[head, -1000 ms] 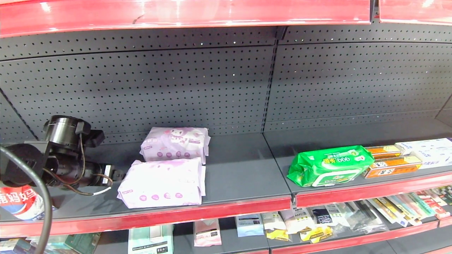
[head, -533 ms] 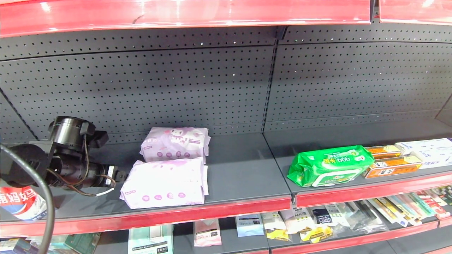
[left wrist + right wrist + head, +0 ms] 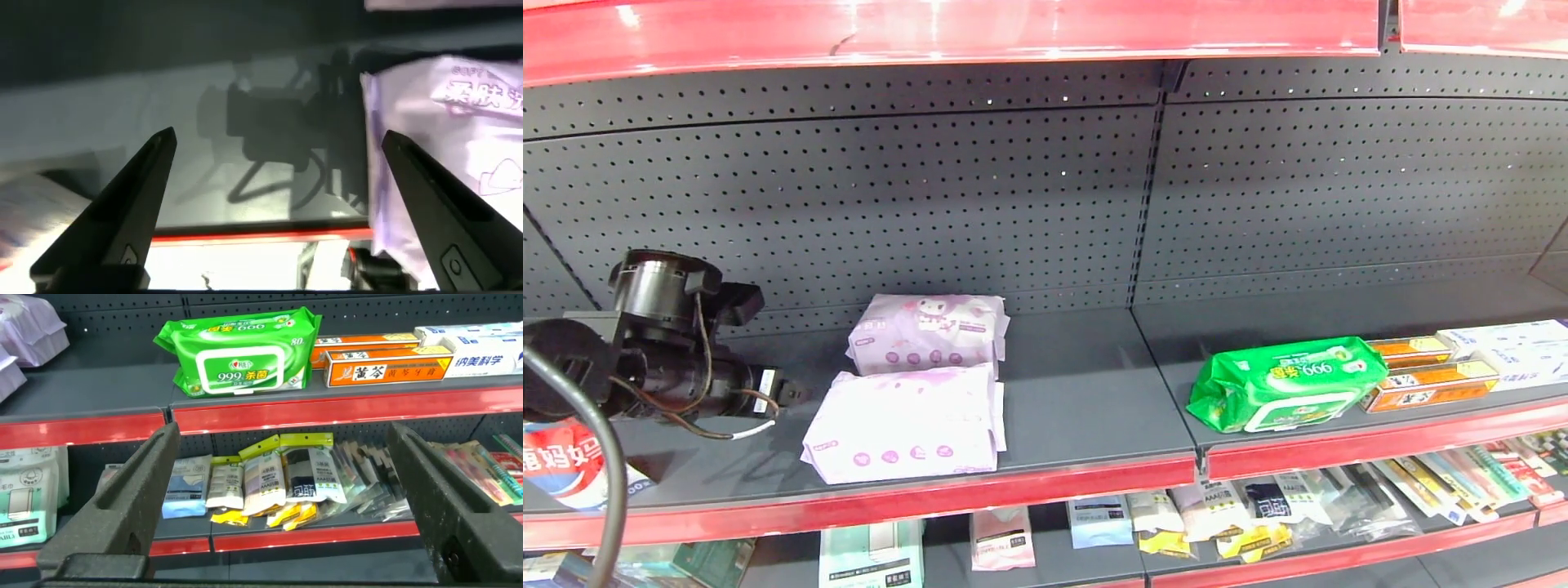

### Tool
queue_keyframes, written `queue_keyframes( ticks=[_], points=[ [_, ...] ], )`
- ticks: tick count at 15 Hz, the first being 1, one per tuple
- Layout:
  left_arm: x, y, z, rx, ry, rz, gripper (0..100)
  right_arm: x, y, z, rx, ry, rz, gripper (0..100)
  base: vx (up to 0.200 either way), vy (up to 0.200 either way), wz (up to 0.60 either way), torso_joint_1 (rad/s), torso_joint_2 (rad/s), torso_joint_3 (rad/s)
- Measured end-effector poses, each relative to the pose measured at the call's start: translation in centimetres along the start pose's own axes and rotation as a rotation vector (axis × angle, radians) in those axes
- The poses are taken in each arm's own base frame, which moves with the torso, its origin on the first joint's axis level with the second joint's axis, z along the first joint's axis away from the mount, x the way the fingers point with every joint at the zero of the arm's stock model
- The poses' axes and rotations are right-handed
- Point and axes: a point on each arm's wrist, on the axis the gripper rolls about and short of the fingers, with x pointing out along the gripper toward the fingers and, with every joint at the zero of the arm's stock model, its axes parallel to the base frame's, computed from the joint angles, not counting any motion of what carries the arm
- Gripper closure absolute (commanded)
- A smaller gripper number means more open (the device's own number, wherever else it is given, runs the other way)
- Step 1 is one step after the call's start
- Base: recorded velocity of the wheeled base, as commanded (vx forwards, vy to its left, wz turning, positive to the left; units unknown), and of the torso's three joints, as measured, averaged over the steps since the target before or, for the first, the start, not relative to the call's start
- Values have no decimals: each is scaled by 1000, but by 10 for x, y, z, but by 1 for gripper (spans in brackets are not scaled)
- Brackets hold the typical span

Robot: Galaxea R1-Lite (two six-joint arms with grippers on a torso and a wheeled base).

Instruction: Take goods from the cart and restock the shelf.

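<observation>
SHELF AISLE: Your left gripper (image 3: pixel 279 139) hangs low over the grey shelf (image 3: pixel 1086 392), its 2 fingers spread wide with nothing between them. The front pink tissue pack (image 3: pixel 903 425) lies flat near the red front lip (image 3: pixel 1013 483), just beside 1 finger; you cannot tell whether they touch. A 2nd pink pack (image 3: pixel 927 333) lies directly behind it, closer to the perforated back panel (image 3: pixel 931 204), with the 2 packs' edges meeting or nearly so. Farther to the robot's left, a red-and-white pack (image 3: pixel 568 469) sits at the shelf's front edge. Your right gripper (image 3: pixel 282 437) is held out in front of the shelving, its 2 fingers likewise spread and empty, facing the green wipes pack (image 3: pixel 237 355) on the neighbouring shelf section. Beside the green pack lie 2 orange boxes (image 3: pixel 1429 385), then white boxes (image 3: pixel 1515 343). Small packets (image 3: pixel 270 482) crowd the level below.
</observation>
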Motion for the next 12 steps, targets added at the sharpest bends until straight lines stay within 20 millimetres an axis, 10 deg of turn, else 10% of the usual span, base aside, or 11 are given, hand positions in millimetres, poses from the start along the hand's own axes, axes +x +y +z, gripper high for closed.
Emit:
queue_keyframes(
  ticks=[12],
  points=[
    [21,-13,29,-52,-52,-52,0,0,0,0,0,0,0,0,0,0,0,0,0,0]
  ],
)
